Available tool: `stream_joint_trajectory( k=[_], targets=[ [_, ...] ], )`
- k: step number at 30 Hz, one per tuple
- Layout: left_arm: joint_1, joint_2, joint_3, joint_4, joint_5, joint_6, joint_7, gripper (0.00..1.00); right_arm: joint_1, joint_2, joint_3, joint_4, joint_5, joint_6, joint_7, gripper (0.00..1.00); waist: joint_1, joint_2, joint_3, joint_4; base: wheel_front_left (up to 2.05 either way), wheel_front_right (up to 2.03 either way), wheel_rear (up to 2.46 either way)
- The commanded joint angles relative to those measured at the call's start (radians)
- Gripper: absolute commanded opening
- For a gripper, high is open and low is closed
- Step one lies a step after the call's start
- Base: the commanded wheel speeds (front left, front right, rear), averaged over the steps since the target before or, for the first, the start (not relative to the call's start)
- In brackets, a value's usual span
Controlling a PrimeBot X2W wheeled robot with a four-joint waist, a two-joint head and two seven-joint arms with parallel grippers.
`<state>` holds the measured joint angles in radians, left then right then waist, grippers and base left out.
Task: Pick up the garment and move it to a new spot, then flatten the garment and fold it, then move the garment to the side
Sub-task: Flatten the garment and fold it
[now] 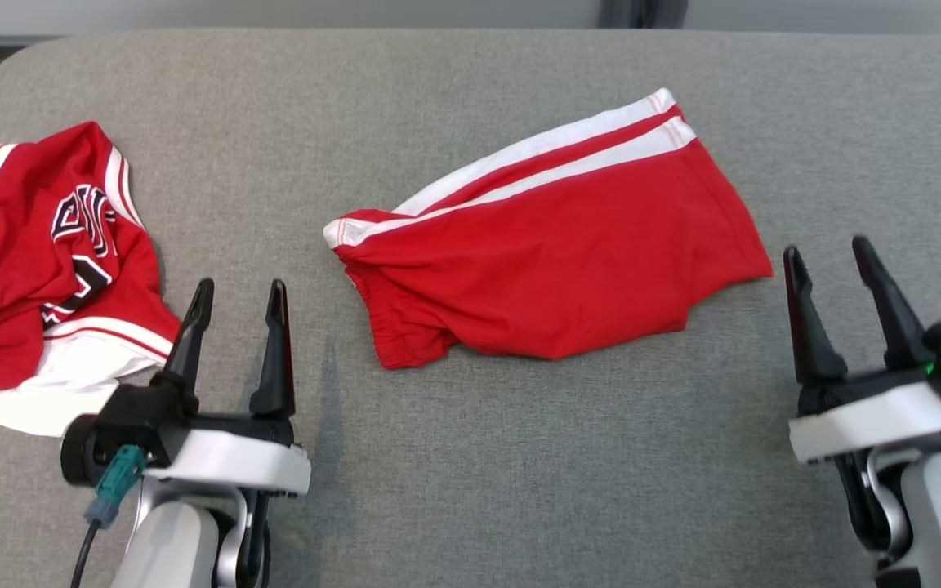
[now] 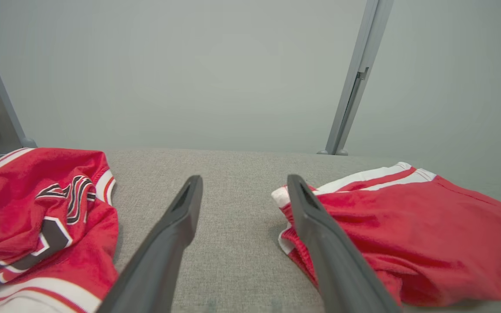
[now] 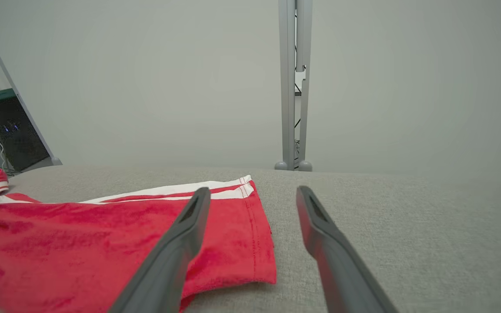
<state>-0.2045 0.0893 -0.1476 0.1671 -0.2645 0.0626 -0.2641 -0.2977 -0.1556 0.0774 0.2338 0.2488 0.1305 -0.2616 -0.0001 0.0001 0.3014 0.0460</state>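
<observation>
We've got the crumpled jersey (image 1: 46,245) far left, our left gripper (image 1: 241,283) low beside it, fingers forward, spread and empty, the red shorts (image 1: 552,253) mid-way across the grey surface (image 1: 470,457), and the right gripper (image 1: 827,247) likewise released, a pale wall (image 2: 189,65) beyond.

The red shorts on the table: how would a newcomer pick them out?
Start at the grey table. Near its middle lie the red shorts. Unlike the crumpled jersey at the left, they have white side stripes and no lettering.
</observation>
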Motion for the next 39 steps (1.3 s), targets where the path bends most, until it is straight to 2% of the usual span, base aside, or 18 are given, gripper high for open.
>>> stream_joint_trajectory(
  k=[1,11,22,26,32,39],
  targets=[
    [0.018,0.003,0.011,0.005,0.012,-0.008,0.0,1.0,0.035,0.01,-0.018,-0.016,-0.006,0.0,-0.005,1.0,0.0001,-0.0001,-0.015,-0.009,0.0,0.0,0.0],
    [0.049,-0.011,0.04,0.021,0.023,-0.026,0.0,1.0,0.104,0.038,-0.05,-0.03,-0.032,0.0,-0.005,1.0,0.0001,-0.0001,-0.031,-0.02,0.0,0.0,0.0],
    [0.021,-0.022,0.055,0.023,0.038,-0.041,0.0,1.0,0.065,0.032,-0.051,0.011,-0.021,0.0,-0.005,1.0,0.0001,-0.0001,-0.014,-0.015,0.0,0.0,0.0],
    [0.003,-0.026,0.053,0.015,0.043,-0.046,0.0,1.0,-0.014,0.021,-0.034,0.106,-0.008,0.0,-0.005,1.0,0.0001,-0.0001,0.016,-0.005,0.0,0.0,0.0],
    [-0.037,-0.032,0.031,0.022,0.041,-0.061,0.0,1.0,-0.177,-0.006,0.029,0.315,0.023,0.0,-0.004,1.0,0.0001,-0.0001,0.067,0.032,0.0,0.0,0.0],
    [-0.067,-0.036,0.007,0.032,0.033,-0.067,0.0,1.0,-0.346,-0.02,0.093,0.529,0.063,0.0,0.065,1.0,0.0001,-0.0001,0.097,0.07,0.0,0.0,0.0]
  ],
)
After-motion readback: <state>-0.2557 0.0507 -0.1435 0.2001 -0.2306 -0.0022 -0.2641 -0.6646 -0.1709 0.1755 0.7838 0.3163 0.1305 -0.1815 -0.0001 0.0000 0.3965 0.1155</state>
